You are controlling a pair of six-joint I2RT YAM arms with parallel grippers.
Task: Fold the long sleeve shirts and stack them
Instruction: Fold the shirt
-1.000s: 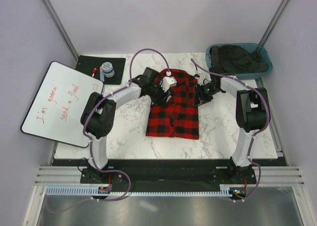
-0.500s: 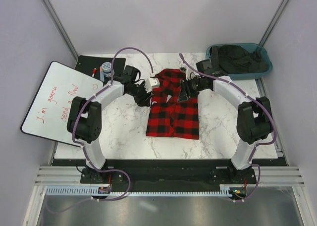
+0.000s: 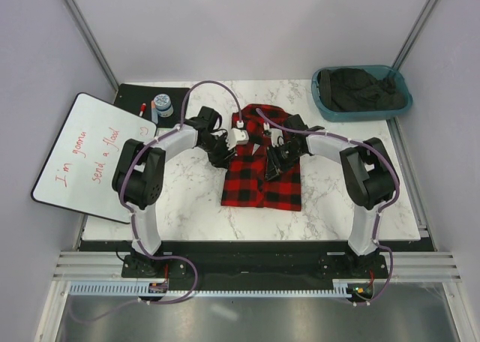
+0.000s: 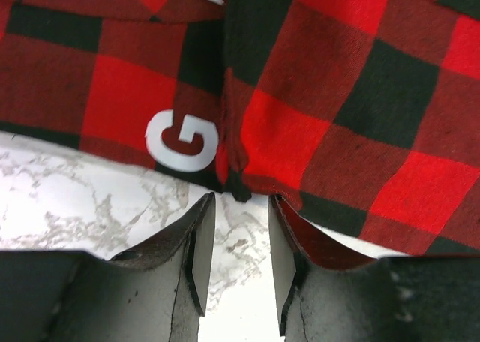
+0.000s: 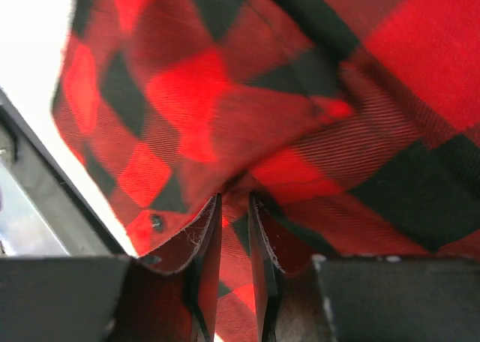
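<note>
White marble counter [image 3: 187,184]: red-and-black checked flannel shirt [image 3: 262,183] lies centre frame. Left gripper [image 4: 240,207] spread at its edge. Right gripper [image 5: 234,203] pinching its cloth.

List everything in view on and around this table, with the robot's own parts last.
flannel shirt: one, red-and-black check, lying at the table's centre
bin: one, teal, far right corner
dark clothing: one heap, black, inside the bin
whiteboard: one, white with red writing, overhanging the left edge
mat: one, black, far left corner
marker: one, red and white, on the mat
round container: one, blue-topped, on the mat
table: one, white marble
left arm: black and white, jaws apart at the shirt's edge
right arm: black and white, jaws nearly together with shirt cloth between them
</note>
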